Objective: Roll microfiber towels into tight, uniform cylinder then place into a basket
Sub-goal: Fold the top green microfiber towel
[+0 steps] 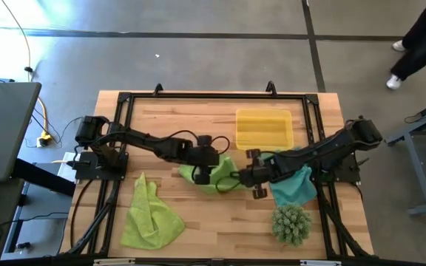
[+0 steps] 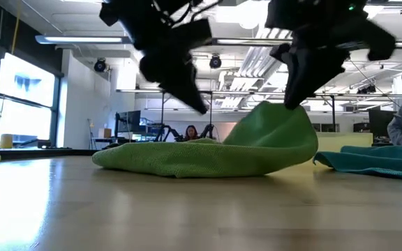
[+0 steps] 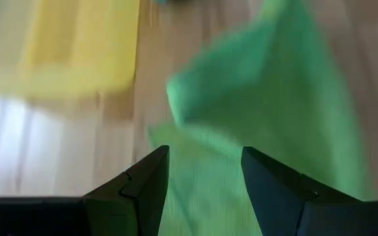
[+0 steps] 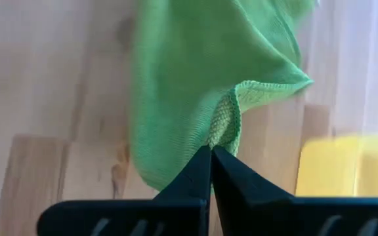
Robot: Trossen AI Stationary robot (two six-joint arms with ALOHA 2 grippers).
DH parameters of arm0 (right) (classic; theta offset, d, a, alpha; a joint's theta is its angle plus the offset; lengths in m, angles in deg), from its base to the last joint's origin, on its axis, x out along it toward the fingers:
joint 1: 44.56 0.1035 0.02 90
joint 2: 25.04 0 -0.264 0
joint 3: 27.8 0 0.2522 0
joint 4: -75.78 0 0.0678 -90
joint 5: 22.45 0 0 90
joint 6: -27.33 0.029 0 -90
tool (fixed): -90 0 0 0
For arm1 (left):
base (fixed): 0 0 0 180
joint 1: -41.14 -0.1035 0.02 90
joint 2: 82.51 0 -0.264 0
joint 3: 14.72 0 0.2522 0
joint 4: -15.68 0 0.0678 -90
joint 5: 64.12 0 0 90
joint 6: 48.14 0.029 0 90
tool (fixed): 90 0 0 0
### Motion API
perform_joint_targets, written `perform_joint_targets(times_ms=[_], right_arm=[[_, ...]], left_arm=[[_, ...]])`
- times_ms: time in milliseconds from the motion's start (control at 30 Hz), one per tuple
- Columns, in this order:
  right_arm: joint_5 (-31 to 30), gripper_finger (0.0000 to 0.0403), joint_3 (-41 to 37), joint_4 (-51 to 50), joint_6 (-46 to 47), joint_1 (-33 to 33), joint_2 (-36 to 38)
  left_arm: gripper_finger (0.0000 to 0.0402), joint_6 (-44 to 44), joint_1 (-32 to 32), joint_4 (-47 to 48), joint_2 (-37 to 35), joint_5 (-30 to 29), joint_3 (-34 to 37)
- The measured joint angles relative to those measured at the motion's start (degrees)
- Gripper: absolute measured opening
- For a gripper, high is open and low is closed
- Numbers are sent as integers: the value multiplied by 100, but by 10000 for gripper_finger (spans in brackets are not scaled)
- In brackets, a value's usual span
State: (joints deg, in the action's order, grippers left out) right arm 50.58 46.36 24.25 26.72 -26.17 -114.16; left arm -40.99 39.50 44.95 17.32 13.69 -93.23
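Centrally placed cloth: a lime towel point(image 1: 214, 176) of soft, finely ribbed microfiber is heaped mid-surface, one corner lifted into a peak point(image 2: 278, 115).
Right gripper point(image 4: 210, 152): the dark jaws are pressed together, and the towel's stitched edge is pinched between them.
Left gripper point(image 3: 204, 172): the jaws are spread, held just above the same towel; nothing is gripped.
Second lime towel point(image 1: 149, 216): crumpled and loosely folded, it lies near the surface's front-left part, well apart from both arms.
Teal towel point(image 1: 296, 186): it is bunched under the right arm, near the front right.
Basket point(image 1: 263, 130): a shallow yellow plastic tray with low walls is seen behind the pinched towel, nothing inside.
Plant point(image 1: 291, 223): a spiky green ball sits by the front-right edge.
Surface point(image 1: 213, 229): pale wood planks are bordered by a black frame; bare wood is left between the front towel and the plant.
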Motion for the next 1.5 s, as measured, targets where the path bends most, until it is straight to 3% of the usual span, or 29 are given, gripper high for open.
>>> perform_joint_targets(times_ms=[133, 367, 667, 1000, 1500], right_arm=[[0, 0, 0, 223, -647, 178, 2], [-427, 0, 0, 575, -1481, 319, 0], [-512, 0, 0, 1496, -3164, 387, 2], [-1617, 0, 7, 1762, -3853, 517, 385], [-2359, 0, 7, 2972, -4336, 1331, 903]], left_arm=[[181, 401, 94, -685, 0, 71, 0], [181, 1194, 294, -1178, 2, 968, 0], [181, 1993, 527, -1592, 2, 1027, -2], [181, 1877, 762, -1306, 9, 1027, 0], [181, 1402, 1295, -1364, 4, 992, -2]])
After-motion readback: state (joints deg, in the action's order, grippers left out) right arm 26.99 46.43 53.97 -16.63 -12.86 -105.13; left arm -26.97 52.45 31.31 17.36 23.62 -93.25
